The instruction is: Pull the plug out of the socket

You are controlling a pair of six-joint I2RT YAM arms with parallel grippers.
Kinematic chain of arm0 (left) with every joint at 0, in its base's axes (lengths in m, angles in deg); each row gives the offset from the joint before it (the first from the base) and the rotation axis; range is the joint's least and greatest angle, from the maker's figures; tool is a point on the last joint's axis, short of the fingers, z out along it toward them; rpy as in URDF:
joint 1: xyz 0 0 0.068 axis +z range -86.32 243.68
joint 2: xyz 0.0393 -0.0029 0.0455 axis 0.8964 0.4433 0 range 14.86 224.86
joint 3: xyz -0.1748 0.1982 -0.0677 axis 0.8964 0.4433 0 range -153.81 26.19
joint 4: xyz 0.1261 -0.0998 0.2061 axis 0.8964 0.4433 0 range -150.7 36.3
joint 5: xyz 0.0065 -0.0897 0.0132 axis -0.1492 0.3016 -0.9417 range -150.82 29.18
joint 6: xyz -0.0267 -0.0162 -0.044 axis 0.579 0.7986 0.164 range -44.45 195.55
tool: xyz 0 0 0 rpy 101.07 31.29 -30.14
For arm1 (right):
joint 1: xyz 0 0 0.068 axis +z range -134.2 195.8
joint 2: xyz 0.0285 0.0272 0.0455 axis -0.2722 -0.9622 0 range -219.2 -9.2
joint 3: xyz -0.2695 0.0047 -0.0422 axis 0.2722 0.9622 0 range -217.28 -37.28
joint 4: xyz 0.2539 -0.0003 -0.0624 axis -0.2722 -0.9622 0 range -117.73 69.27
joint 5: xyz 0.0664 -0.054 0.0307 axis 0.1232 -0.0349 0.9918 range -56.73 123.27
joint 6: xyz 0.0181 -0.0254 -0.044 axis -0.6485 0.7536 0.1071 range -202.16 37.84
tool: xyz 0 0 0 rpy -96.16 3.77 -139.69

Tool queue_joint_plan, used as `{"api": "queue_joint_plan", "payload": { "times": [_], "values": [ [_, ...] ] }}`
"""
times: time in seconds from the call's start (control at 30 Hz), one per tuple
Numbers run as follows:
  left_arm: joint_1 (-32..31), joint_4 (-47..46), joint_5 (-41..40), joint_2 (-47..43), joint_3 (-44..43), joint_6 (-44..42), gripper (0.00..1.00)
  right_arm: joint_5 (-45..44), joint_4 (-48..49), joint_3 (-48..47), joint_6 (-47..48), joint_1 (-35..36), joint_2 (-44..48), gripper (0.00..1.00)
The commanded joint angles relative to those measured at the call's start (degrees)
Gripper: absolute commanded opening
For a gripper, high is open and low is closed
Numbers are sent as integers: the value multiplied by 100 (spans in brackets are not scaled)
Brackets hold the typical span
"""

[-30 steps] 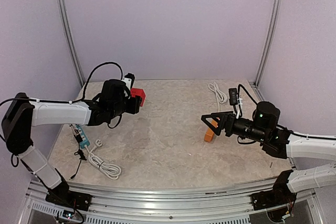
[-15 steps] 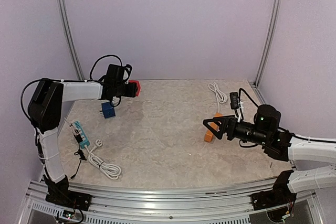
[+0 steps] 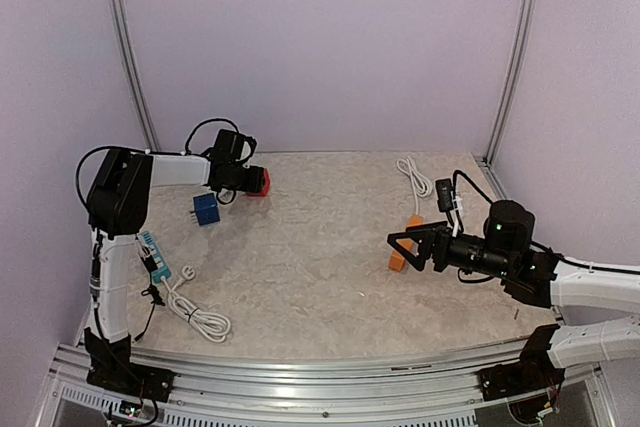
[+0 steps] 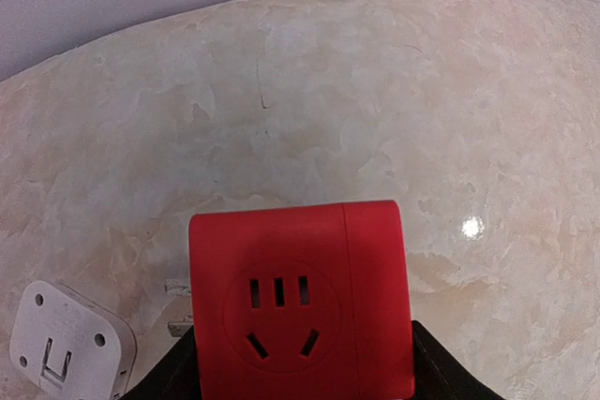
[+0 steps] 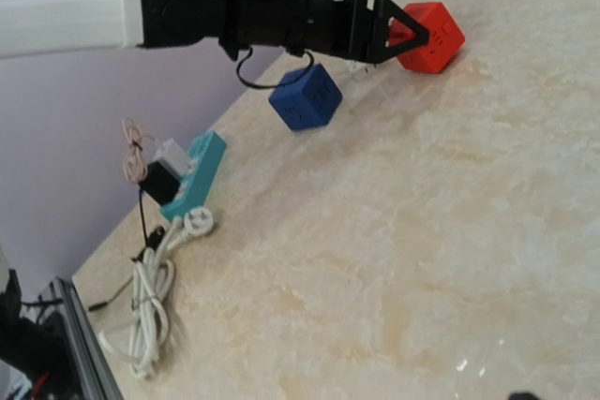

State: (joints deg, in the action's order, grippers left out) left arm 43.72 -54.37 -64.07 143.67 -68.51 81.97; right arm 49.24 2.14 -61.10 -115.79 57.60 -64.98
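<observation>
Left wrist view: the left hand (image 4: 305, 377) is clamped on the red socket cube (image 4: 300, 278), one dark finger (image 4: 441, 379) at each lower side of it. The cube's face with three slots and two angled holes is turned to the camera. Just beside the cube's left side lies a white plug (image 4: 64, 351), its face showing two round dots and a slot. Small grey tabs show in the gap between the two. Whether the plug is seated in the cube I cannot tell.

From above, this hand is at the far left corner of the desk (image 3: 320, 287), with the cube low over the marbled top. The arm is stretched back along the left wall.

Near the cube, towards the front, a blue cube (image 3: 207, 209) rests on the desk. Further forward along the left edge lie a teal power strip (image 3: 156, 255) and a coiled white cord (image 3: 197, 315).

Well apart, on the right side, the right hand (image 3: 405, 243) has its fingers spread wide. It is at an orange block (image 3: 398, 260); contact with the block cannot be made out. Behind it, by the far right corner, lies a second white cord (image 3: 413, 175).
</observation>
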Motion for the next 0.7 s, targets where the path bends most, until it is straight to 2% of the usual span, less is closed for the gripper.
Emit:
{"api": "queue_joint_plan", "payload": {
  "times": [0.0, 0.1, 0.23, 0.37, 0.5, 0.57, 0.67],
  "values": [
    [68, 167, 26, 194, -358, 124, 43, 134, -200, 29, 194, -32, -96, 94],
    [114, 265, -34, 290, -417, 197, 44, 110, -211, 38, 199, -32, -127, 94],
    [128, 337, -64, 331, -444, 180, 63, 156, -126, 17, 207, -32, -291, 95],
    [126, 423, -154, 163, -425, 217, 77, 240, -32, -61, 253, -31, -622, 95],
    [66, 328, 47, -373, -144, 187, 88, 311, 0, -169, 348, -23, -959, 93],
    [-14, 317, -7, -771, 28, 134, 97, 368, 73, -210, 390, -8, -1127, 92],
    [-128, 297, 20, -1455, 401, 254, 99, 440, 125, -389, 524, 48, -1474, 91]
  ]
}}
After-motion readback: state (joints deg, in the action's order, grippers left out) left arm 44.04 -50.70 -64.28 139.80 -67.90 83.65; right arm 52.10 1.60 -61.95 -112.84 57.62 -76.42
